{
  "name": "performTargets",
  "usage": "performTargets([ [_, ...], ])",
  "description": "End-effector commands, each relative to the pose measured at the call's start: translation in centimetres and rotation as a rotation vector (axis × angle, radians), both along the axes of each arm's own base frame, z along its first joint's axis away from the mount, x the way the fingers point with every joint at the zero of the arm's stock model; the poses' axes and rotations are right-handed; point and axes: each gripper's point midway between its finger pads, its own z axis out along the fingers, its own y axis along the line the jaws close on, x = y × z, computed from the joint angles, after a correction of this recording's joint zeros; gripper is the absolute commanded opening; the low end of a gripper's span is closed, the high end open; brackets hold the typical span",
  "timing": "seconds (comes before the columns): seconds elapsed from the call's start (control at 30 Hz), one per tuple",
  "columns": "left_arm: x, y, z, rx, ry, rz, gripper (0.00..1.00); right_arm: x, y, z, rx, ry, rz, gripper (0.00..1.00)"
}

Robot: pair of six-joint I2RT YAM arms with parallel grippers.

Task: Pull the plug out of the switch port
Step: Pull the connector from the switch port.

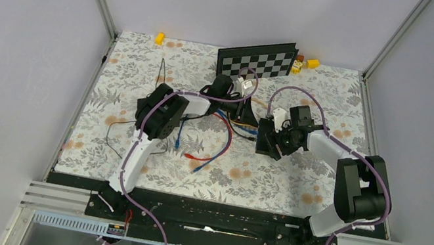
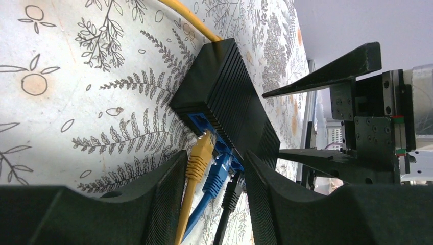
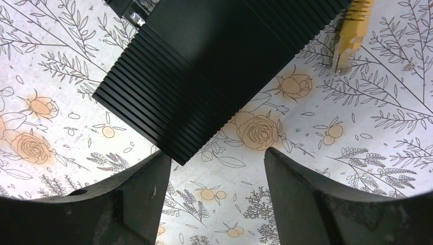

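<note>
Clearly the main risk is grabbing too much: the left tool stands with its fingers apart and clamped on nothing, and all three connectors sit in the gap at once, the yellow plug just beside one finger, the blue plug in the middle and the black plug next to the other. Closing here could pinch two together or catch the wrong one, and which is meant I cannot tell. All three are seated in the front ports of the switch, which lies flat on the bench. The right tool is also apart and holds nothing; only a corner of the ribbed body sits just ahead of its gap, so a pull would probably drag the unheld switch along, more so if a latch stays engaged. A loose yellow connector lies near the switch and could be nudged. For room, the checkerboard stands behind, the bench edges are well apart, and the pull path runs over the slack cables, which might snag.
</note>
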Motion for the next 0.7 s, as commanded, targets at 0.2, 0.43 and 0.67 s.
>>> performTargets([
  [0.2, -2.3, 0.7, -8.6, 0.171, 0.227, 0.096, 0.44, 1.2, 0.9, 0.9, 0.051, -0.027, 0.027, 0.72],
  [0.43, -2.4, 0.3, -8.7, 0.171, 0.245, 0.099, 0.41, 1.1, 0.9, 0.8, 0.056, -0.021, 0.023, 0.71],
  [0.67, -2.2, -0.3, -8.9, 0.166, 0.264, 0.103, 0.41, 1.0, 0.9, 0.5, 0.056, -0.009, 0.023, 0.71],
])
